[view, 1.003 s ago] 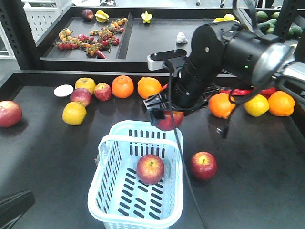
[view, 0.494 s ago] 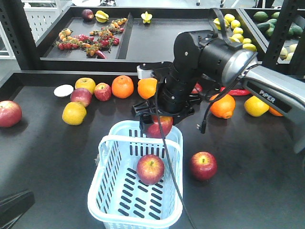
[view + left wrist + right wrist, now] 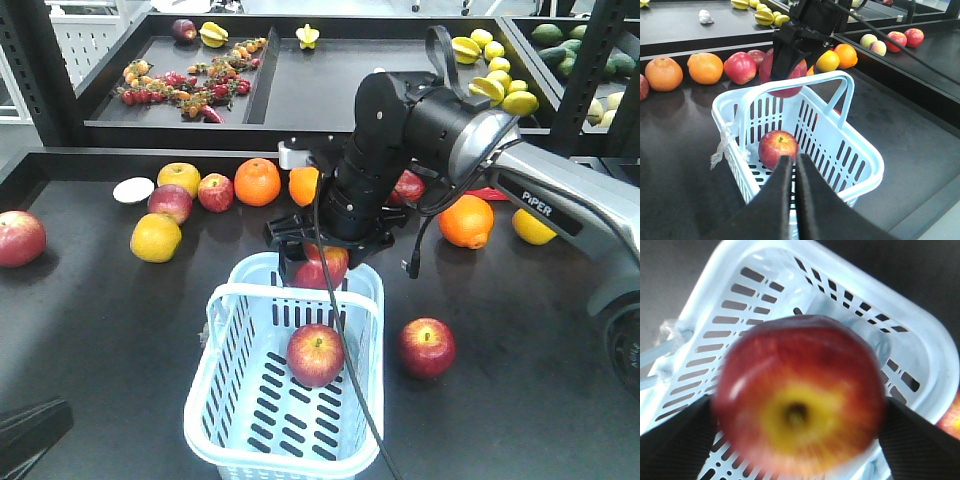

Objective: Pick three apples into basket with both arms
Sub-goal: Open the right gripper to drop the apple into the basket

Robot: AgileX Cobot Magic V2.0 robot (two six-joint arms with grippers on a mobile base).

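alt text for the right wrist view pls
A red apple with a yellowish dimple fills the frame, blurred, between two black fingers of the right gripper. Below it lies the pale blue slotted basket on a dark table.

A bulky matte-black robot arm with rounded joint housings is showing small screws, trailing black cables, and a grey link lettered "PIPER".
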